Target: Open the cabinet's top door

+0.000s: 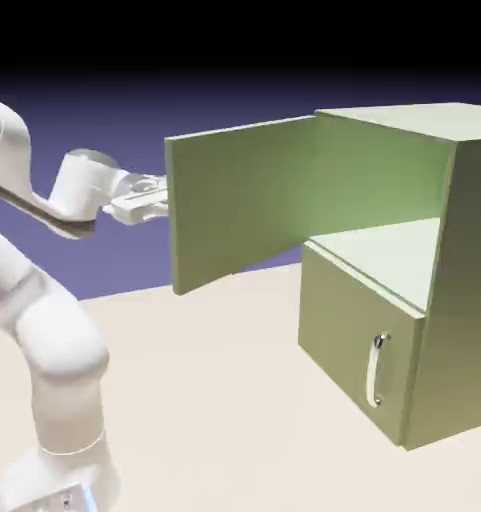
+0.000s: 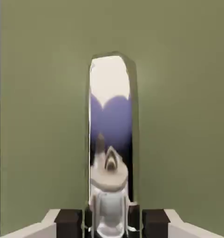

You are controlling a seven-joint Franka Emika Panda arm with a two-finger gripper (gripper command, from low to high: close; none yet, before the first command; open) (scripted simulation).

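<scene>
Top door (image 1: 239, 200) hides end effector fingertips in exterior view; cabinet (image 1: 464, 290) cut off at right edge.

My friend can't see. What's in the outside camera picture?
The olive-green cabinet's top door is swung wide open, with the white robot's gripper at its outer edge. The lower door is closed.

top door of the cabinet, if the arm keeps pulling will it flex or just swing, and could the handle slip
The top door looks like a flat rigid panel, so it probably swings without bending. Its shiny handle may be slippery, though the gripper is shut around it. The boxy cabinet seems unlikely to tip.
</scene>
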